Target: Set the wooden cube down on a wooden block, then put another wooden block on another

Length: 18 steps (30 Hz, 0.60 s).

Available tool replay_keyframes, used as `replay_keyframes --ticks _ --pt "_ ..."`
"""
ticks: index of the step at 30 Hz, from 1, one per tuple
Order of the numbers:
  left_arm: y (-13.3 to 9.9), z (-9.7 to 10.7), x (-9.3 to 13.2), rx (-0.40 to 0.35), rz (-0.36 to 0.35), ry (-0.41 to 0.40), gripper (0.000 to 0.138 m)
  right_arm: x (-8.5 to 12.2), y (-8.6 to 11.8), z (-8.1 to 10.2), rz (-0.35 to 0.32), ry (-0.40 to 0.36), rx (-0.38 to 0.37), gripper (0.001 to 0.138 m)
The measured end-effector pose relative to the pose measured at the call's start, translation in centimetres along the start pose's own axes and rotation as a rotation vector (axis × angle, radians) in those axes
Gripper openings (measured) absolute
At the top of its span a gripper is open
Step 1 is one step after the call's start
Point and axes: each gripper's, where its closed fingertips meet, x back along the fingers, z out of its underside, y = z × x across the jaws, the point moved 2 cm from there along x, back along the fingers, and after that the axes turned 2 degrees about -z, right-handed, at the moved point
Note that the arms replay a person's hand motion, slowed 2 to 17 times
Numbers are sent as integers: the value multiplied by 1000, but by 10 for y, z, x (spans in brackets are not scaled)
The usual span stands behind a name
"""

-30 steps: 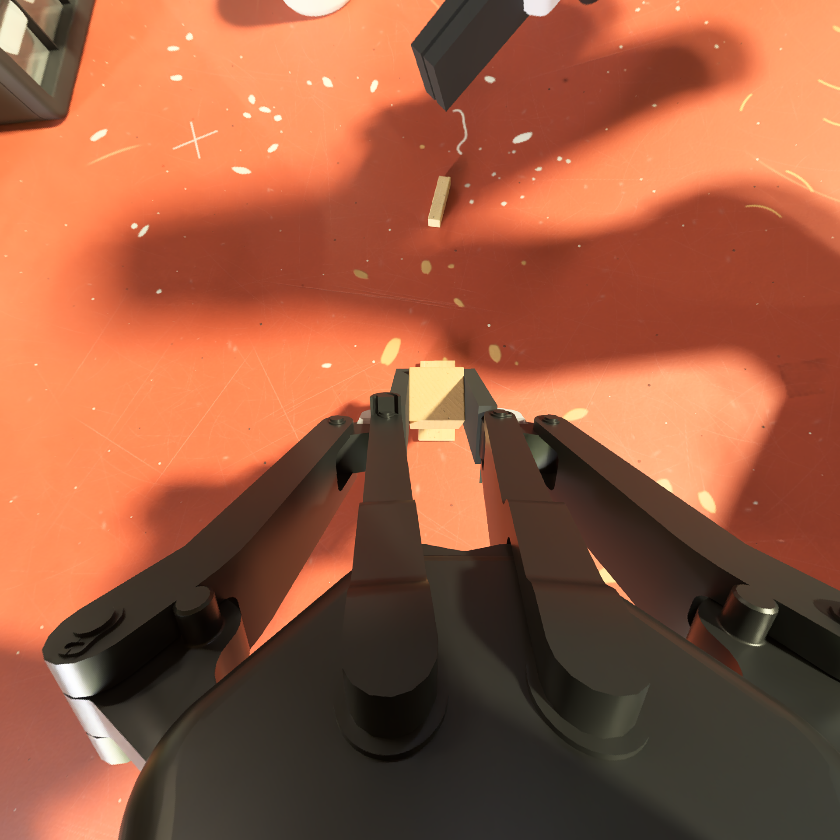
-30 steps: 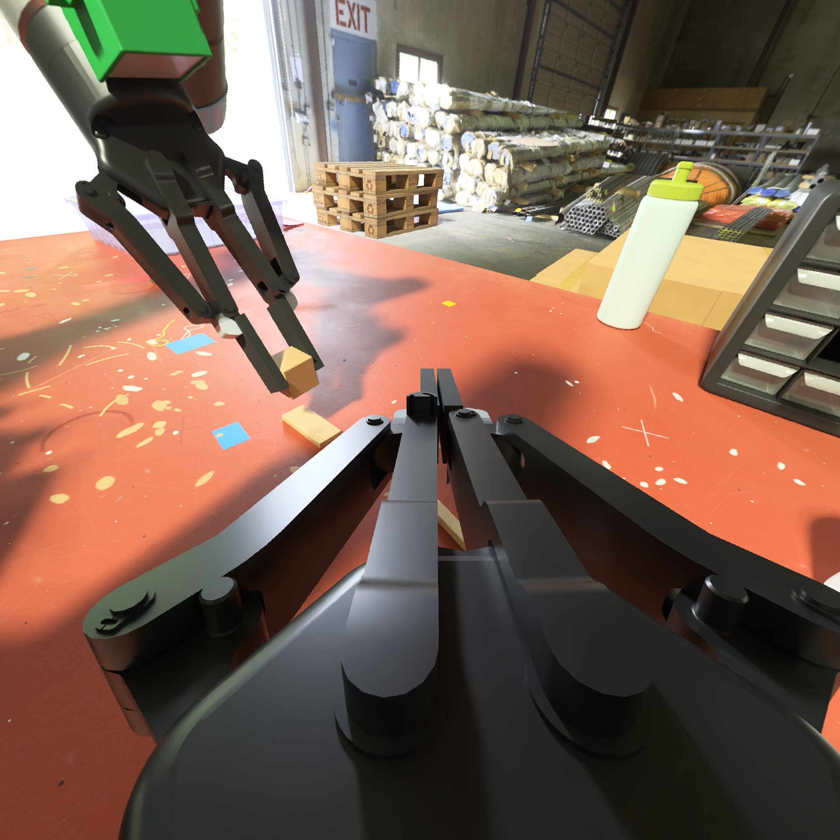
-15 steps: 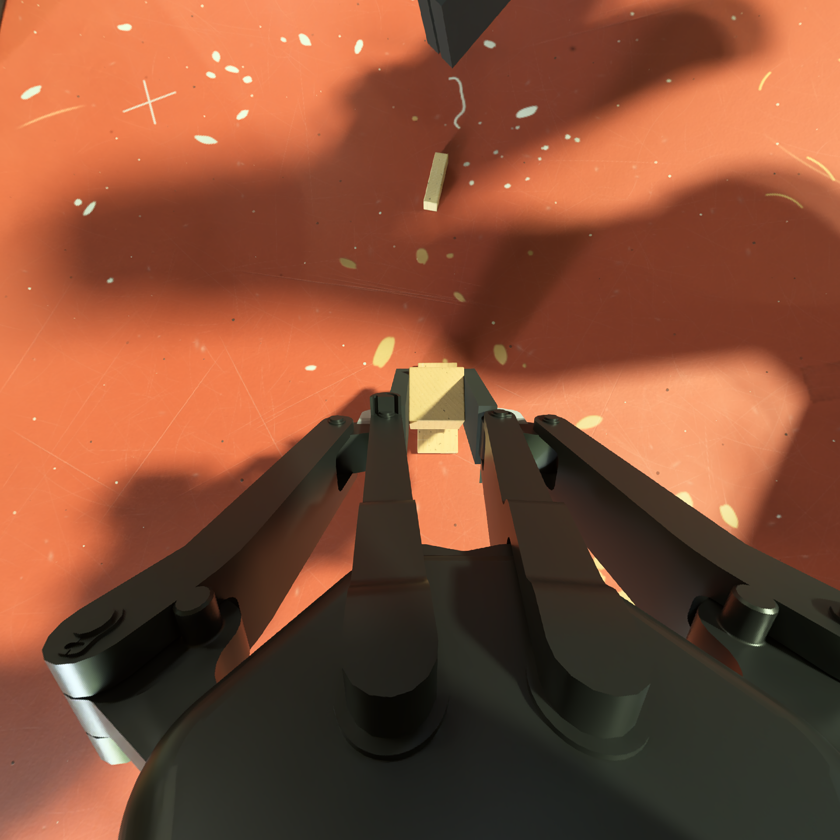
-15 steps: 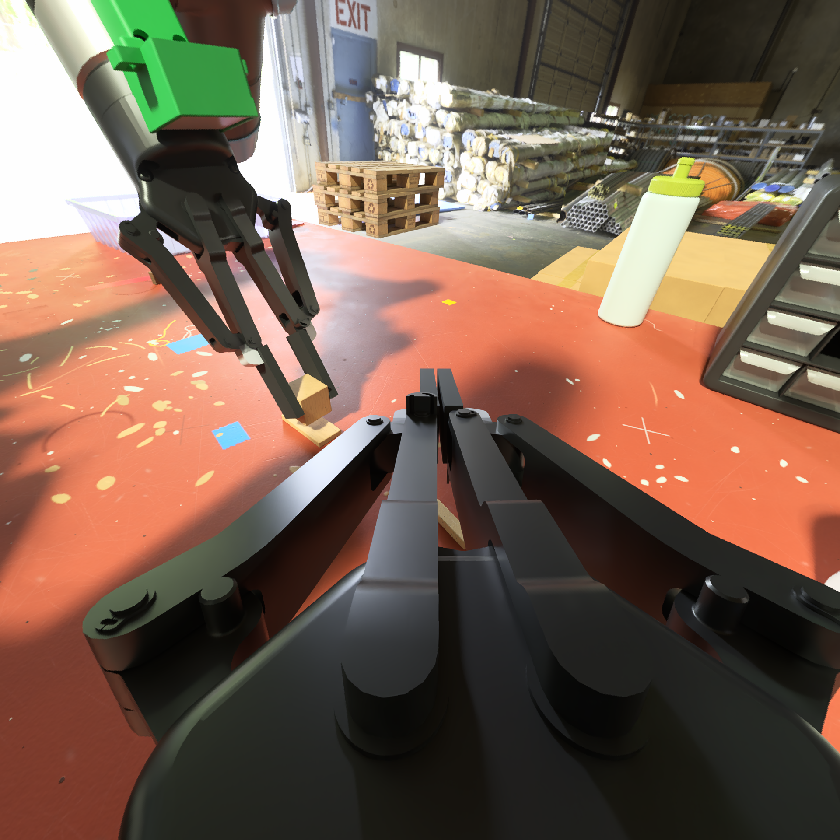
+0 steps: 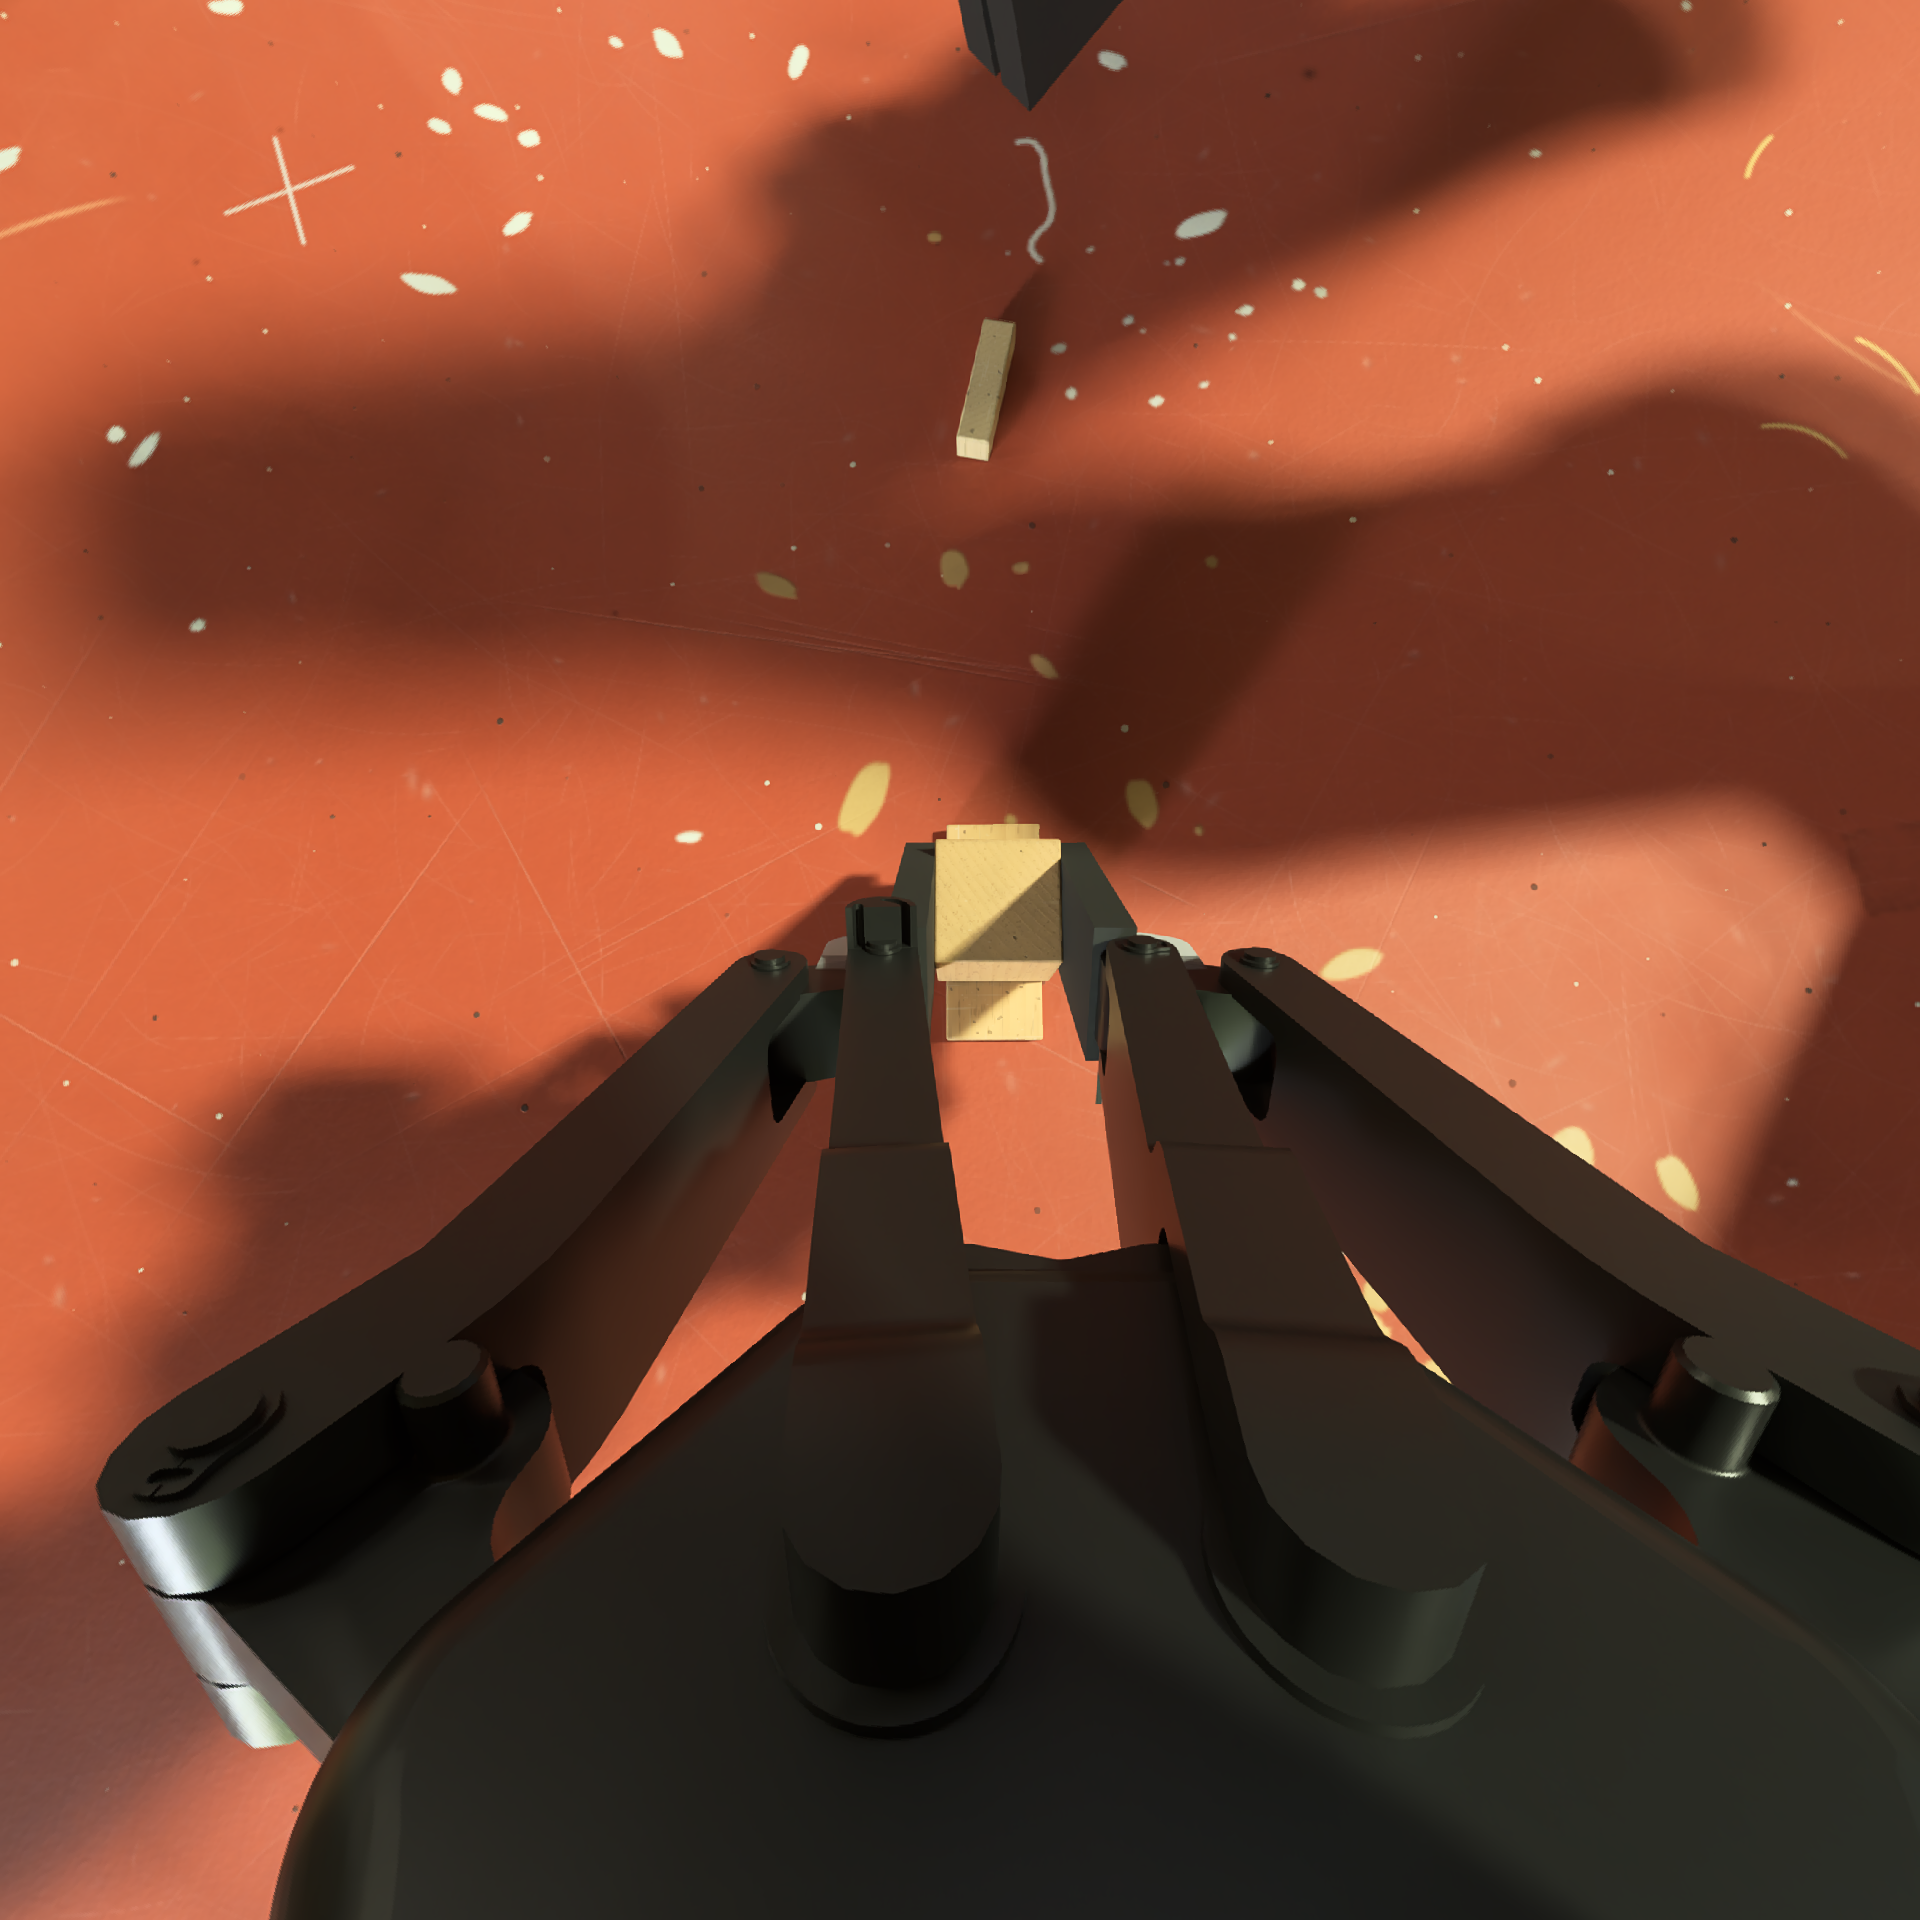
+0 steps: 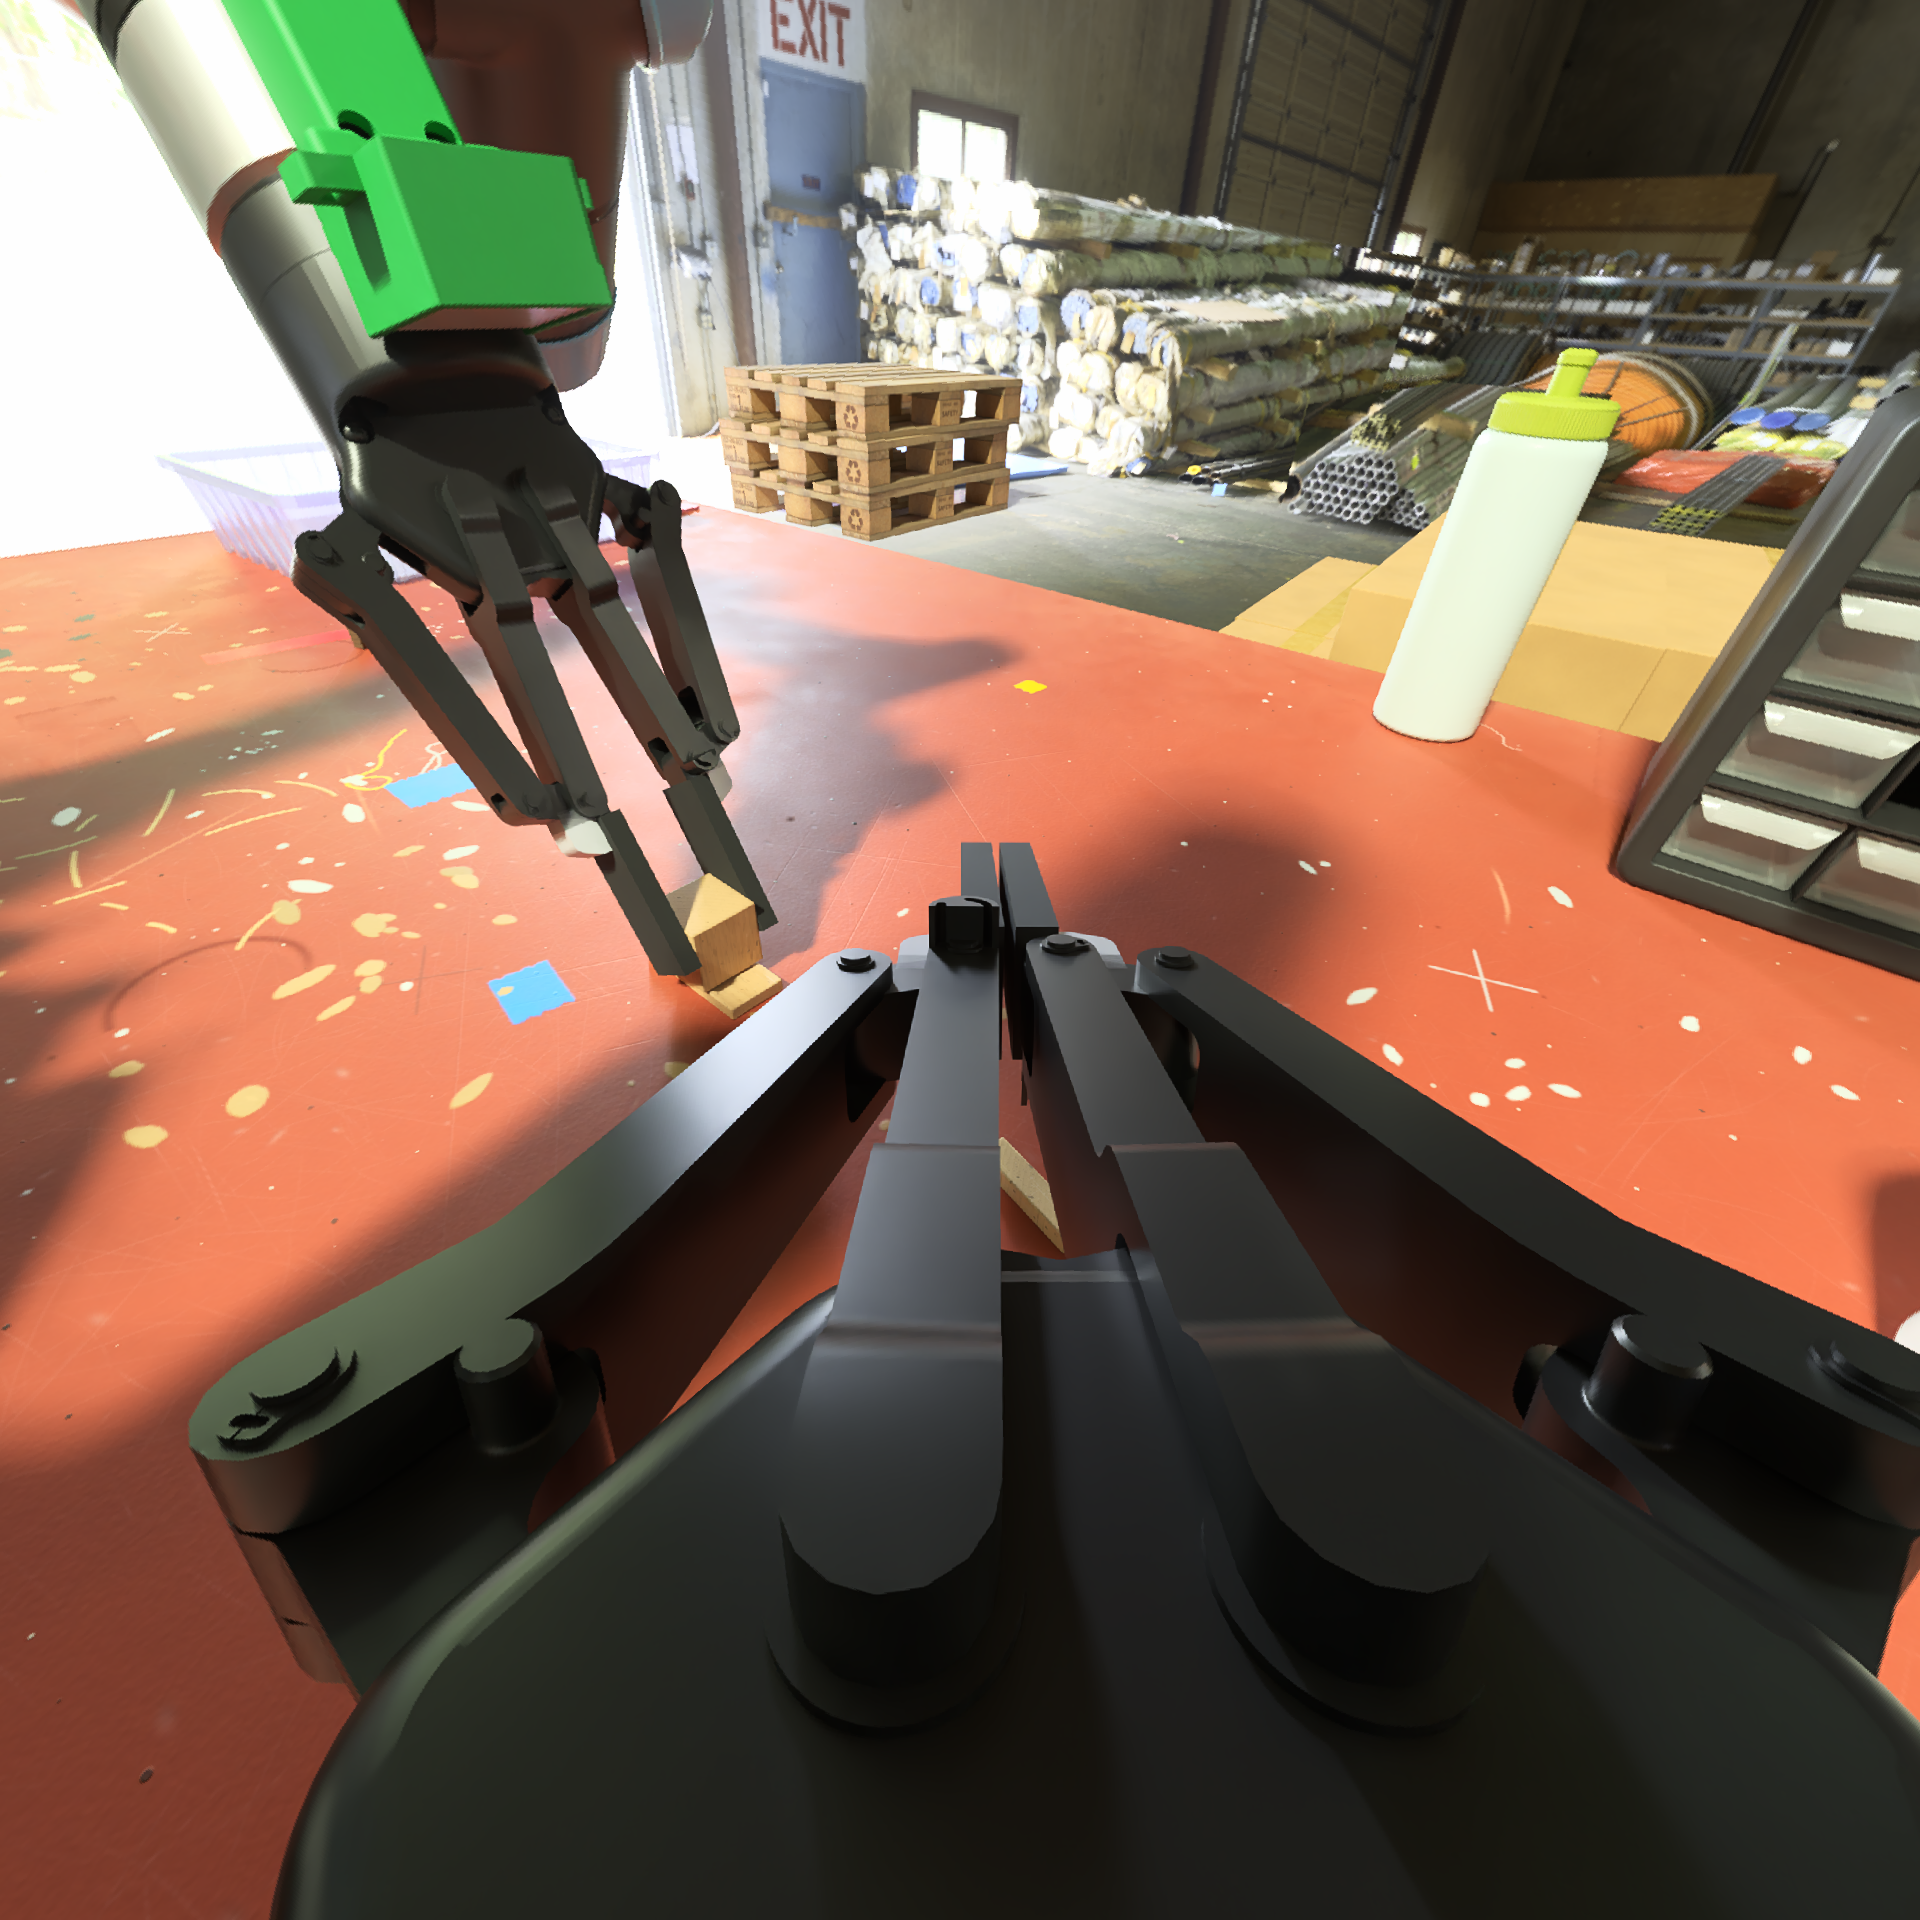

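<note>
My left gripper (image 5: 995, 894) is shut on the wooden cube (image 5: 995, 902), which rests on or just above a flat wooden block (image 5: 992, 1010) on the red table. In the right wrist view the cube (image 6: 722, 925) sits on that flat block (image 6: 746, 989) between the left gripper's fingers (image 6: 649, 904). A second flat wooden block (image 5: 985, 389) lies farther ahead; it also shows under my right gripper as a sliver (image 6: 1031, 1193). My right gripper (image 6: 995, 868) is shut and empty, hovering above the table.
A white bottle with a yellow-green cap (image 6: 1486, 561) stands at the back right. A grey drawer cabinet (image 6: 1797, 748) is at the right edge. A clear tray (image 6: 255, 494) sits far back left. The right gripper's tip (image 5: 1023, 42) shows at the top of the left wrist view.
My left gripper has come down with the cube, from well above the flat block to on or just above it. The right gripper has not moved.
</note>
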Motion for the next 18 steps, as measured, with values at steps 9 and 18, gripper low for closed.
replay_keyframes --ticks 9,18 --pt "0 2 0 8 3 -2 31 -1 1 0 -4 2 -2 2" --pt "0 3 0 15 5 -6 33 -1 1 1 -6 5 0 2"
